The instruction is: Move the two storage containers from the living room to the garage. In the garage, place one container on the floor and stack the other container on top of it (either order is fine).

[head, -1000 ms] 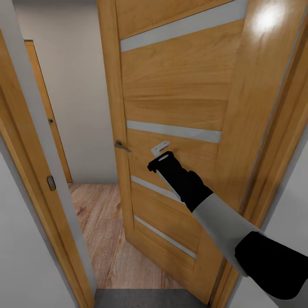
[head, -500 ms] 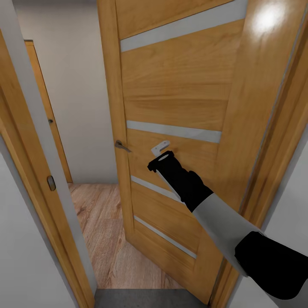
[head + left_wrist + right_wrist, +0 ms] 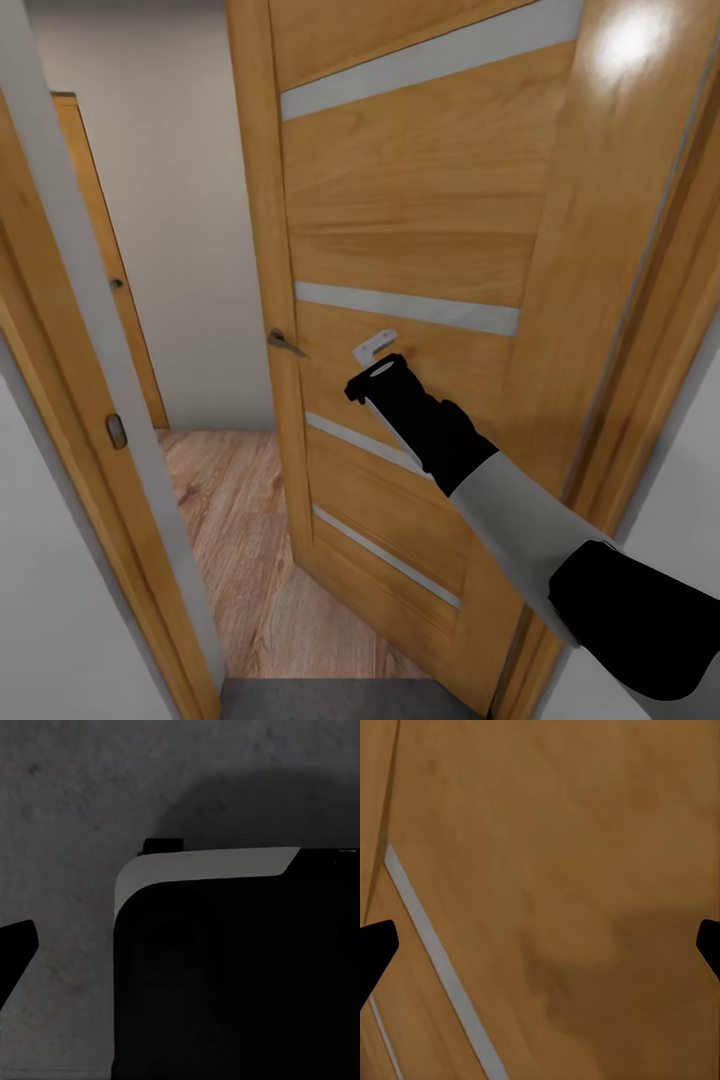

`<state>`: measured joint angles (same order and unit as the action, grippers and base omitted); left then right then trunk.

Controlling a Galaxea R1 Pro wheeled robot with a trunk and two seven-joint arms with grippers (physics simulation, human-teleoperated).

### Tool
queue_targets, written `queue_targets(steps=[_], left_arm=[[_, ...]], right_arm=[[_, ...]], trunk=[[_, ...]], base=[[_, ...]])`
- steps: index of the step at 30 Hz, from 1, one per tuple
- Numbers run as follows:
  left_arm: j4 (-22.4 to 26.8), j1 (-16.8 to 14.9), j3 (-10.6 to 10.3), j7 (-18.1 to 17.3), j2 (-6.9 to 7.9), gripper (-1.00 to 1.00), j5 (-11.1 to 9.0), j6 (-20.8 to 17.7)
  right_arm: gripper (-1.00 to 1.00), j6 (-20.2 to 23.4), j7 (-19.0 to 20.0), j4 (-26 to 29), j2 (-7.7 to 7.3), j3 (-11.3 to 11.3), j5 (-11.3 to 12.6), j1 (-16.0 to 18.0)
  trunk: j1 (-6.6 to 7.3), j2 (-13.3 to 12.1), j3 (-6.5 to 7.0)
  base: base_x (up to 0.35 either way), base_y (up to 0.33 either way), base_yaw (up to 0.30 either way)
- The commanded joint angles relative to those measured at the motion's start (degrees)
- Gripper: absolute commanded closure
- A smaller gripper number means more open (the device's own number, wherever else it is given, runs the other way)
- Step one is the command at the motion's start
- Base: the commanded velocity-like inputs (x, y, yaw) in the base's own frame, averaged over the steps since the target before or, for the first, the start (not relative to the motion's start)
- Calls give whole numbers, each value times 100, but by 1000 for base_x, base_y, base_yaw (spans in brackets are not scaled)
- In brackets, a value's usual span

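Orange-brown wooden door (image 3: pixel 420 230), right claw (image 3: pixel 540 945) spread wide against it, empty.

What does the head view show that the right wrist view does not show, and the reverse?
Head view alone: the door handle, the wood plank floor past the opening, the grey frame, and the right arm reaching to the door. Right wrist view alone: the two dark fingertips of the right gripper, spread wide, near the door panel. Both share the orange-brown door and its pale strips.
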<state>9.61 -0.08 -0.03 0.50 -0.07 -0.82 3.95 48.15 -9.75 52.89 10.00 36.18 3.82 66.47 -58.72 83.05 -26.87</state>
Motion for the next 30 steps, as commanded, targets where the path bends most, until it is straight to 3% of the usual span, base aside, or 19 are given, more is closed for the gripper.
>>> queue_targets(steps=[1, 9, 21, 30], left_arm=[[0, -1, 4, 8, -1, -100, -11, 22], [-7, -1, 17, 12, -2, -100, -10, 21], [-9, -1, 21, 12, -2, -100, -6, -18], [-3, -1, 42, 11, -2, -100, -11, 34]], right_arm=[[-100, 20, -45, 2, 0, 11, 41, 6], [-100, 19, -51, 2, 0, 11, 40, 5], [-100, 19, -69, 9, 0, 27, 35, 6], [-100, 10, -62, 11, 0, 36, 40, 1]], trunk=[[-1, 3, -6], [-1, 3, -6], [-1, 3, -6], [-1, 3, -6]], base=[[38, 0, 0], [35, 0, 0], [268, 0, 0], [52, 0, 0]])
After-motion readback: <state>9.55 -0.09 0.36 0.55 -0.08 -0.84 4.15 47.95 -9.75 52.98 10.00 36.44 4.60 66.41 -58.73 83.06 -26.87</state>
